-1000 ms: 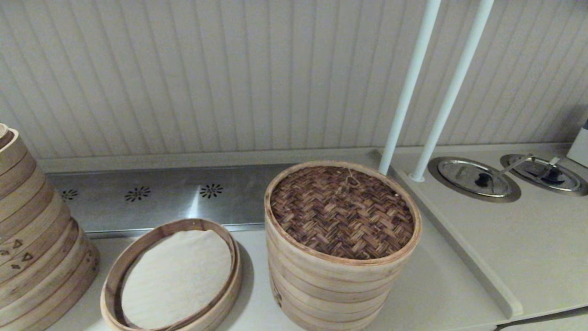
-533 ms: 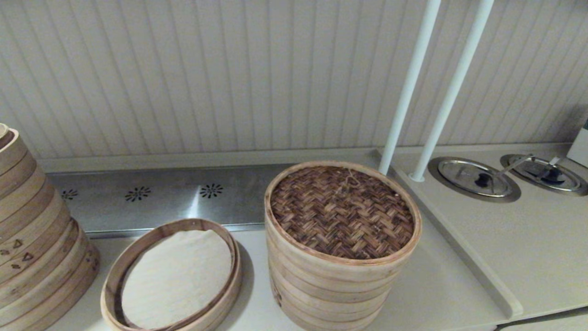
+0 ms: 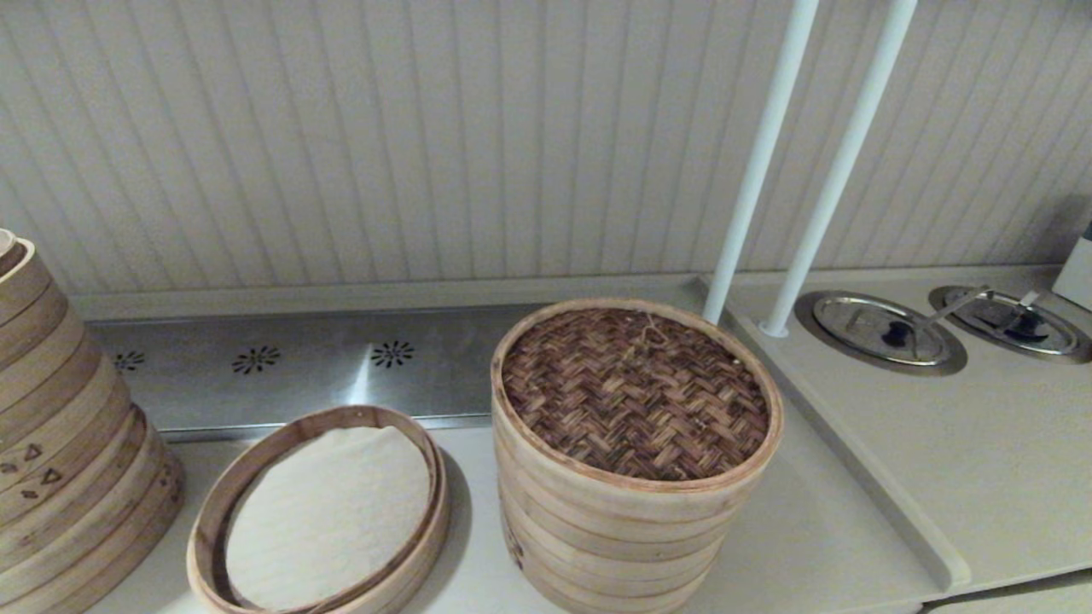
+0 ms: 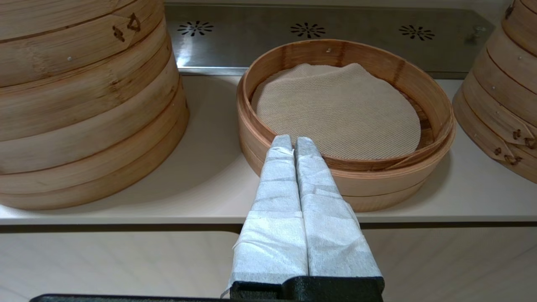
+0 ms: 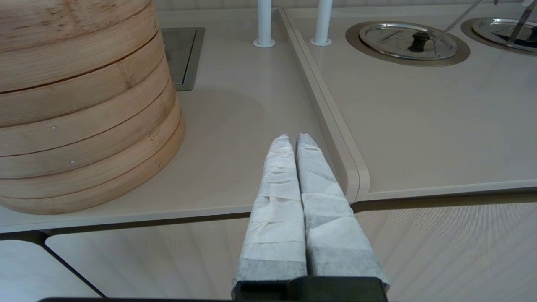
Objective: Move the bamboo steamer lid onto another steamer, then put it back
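The bamboo steamer lid (image 3: 636, 392), dark herringbone weave with a small knot loop and a pale rim, sits on top of the multi-tier steamer stack (image 3: 610, 537) in the middle of the counter. To its left lies the single low steamer tray (image 3: 320, 512) with a white cloth liner, also seen in the left wrist view (image 4: 344, 113). Neither gripper shows in the head view. My left gripper (image 4: 293, 142) is shut and empty, hanging off the counter's front edge before the low tray. My right gripper (image 5: 293, 140) is shut and empty, near the front edge right of the stack (image 5: 79, 105).
A big stack of steamers with triangle cut-outs (image 3: 68, 443) stands at the far left. Two white poles (image 3: 793, 162) rise behind the lid. A raised counter section (image 3: 955, 443) on the right holds two sunken metal pots with lids (image 3: 883, 328). A steel strip (image 3: 281, 367) runs along the wall.
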`<state>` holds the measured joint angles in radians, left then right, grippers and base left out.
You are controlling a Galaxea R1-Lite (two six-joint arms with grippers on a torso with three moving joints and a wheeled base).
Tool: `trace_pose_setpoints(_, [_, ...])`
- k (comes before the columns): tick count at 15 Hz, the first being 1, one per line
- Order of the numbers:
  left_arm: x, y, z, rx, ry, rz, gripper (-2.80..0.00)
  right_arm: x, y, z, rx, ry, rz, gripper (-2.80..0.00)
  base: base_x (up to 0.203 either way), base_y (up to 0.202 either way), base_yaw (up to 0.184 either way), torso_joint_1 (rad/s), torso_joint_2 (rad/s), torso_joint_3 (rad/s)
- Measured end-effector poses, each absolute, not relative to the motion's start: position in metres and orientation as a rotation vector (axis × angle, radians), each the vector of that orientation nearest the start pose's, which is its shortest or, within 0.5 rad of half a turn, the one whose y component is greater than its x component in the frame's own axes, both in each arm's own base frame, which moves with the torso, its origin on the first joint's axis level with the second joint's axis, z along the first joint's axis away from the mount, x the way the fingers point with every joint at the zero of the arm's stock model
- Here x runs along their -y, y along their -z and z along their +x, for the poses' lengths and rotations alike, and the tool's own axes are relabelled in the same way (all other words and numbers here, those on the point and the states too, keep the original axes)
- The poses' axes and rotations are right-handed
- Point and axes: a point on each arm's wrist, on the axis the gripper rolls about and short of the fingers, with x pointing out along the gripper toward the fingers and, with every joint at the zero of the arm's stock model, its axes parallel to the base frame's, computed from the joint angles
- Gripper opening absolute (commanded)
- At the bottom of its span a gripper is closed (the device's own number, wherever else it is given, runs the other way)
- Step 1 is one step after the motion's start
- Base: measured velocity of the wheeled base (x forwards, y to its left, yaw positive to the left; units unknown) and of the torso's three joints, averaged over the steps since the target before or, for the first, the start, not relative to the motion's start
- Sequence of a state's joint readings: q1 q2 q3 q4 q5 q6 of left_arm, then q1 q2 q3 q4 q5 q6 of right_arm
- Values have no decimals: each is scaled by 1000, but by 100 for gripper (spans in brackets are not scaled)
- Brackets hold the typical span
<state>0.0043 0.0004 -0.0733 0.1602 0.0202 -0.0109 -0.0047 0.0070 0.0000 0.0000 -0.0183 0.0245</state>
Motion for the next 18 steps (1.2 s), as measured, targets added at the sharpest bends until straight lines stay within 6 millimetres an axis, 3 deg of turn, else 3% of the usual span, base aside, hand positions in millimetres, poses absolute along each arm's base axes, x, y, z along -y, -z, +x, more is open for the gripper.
trace_pose_setpoints(18, [0,-78,-29,-90,-14,-11,-280,0,-76,-22,-8,23,26,-280,0,0,0,0,0,0])
